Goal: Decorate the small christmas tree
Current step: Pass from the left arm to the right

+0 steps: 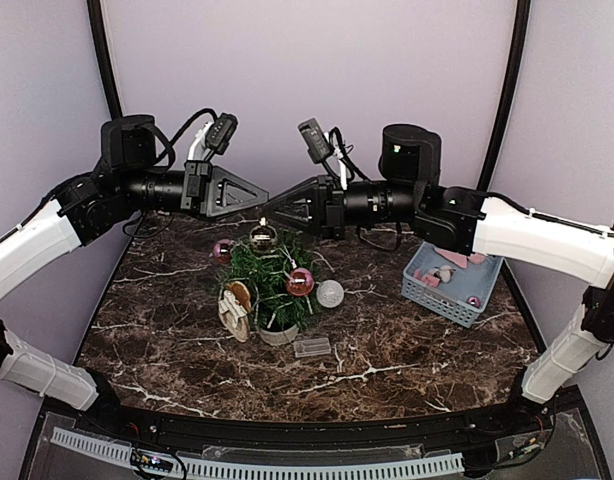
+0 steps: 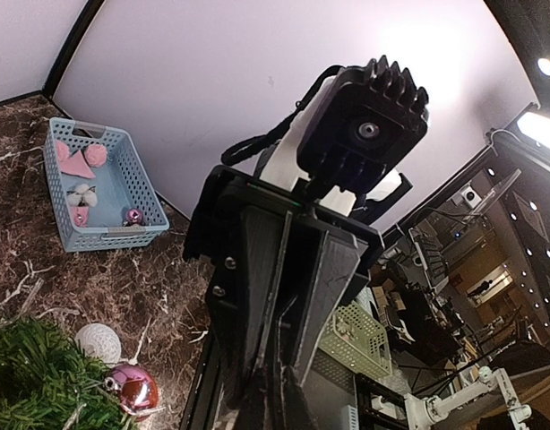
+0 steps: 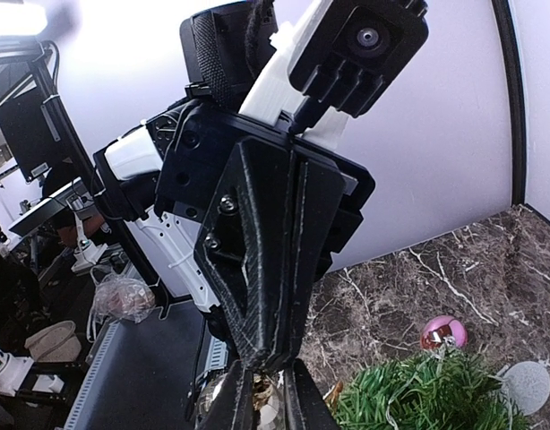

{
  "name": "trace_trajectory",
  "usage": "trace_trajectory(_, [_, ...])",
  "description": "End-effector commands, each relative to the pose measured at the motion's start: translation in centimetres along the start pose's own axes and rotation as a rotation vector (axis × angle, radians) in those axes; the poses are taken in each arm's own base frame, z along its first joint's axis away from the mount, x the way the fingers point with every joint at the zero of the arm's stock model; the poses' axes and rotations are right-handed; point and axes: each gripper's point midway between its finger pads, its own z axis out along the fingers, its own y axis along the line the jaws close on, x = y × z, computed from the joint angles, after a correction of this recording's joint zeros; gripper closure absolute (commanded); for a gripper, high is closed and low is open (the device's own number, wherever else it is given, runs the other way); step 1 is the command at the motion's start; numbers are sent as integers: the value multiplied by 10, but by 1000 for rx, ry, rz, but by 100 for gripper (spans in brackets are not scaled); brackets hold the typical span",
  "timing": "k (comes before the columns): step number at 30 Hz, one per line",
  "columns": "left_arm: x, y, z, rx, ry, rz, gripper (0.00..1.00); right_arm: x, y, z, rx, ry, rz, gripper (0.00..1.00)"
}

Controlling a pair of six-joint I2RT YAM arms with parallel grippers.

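The small christmas tree (image 1: 272, 280) stands mid-table in a pale pot (image 1: 279, 333). It carries a pink bauble (image 1: 223, 250), a red bauble (image 1: 300, 282) and a cream ornament (image 1: 234, 310). My left gripper (image 1: 259, 198) and right gripper (image 1: 273, 206) meet tip to tip above the tree top. A gold-clear bauble (image 1: 263, 237) hangs on a thin string just under the tips. In the right wrist view the left gripper's shut tip sits between my right gripper's (image 3: 270, 399) slightly parted fingers, with the bauble (image 3: 268, 412) below. In the left wrist view my left gripper (image 2: 279, 408) looks shut.
A silver ball (image 1: 330, 293) hangs on the right side of the tree. A clear plastic piece (image 1: 312, 346) lies in front of the pot. A blue basket (image 1: 427, 292) with pink and white ornaments stands at the right. Pale walls close the back.
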Motion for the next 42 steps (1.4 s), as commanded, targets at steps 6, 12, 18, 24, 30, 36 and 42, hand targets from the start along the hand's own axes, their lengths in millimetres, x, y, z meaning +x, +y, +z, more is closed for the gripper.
trace_trajectory(6, [4, -8, 2, 38, 16, 8, 100, -21, 14, 3, -51, -63, -68, 92])
trace_trajectory(12, [4, -9, 3, 40, 18, 8, 100, -22, 17, 3, -65, -68, -69, 100])
trace_trajectory(18, [5, -8, 4, 41, 23, 6, 100, -23, 19, 3, -79, -75, -70, 100])
trace_trajectory(24, [5, -7, 4, 38, 22, 7, 100, -25, 23, 2, -96, -89, -73, 100])
trace_trajectory(30, [4, -6, 0, 5, 3, 35, 100, -29, 18, -5, -43, -136, -73, 100])
trace_trajectory(36, [-2, -1, -8, -70, -52, 84, 96, -30, 6, -15, 35, -189, -45, 100])
trace_trajectory(42, [-6, 4, -7, -94, -68, 96, 72, -28, 0, -15, 35, -219, 1, 100])
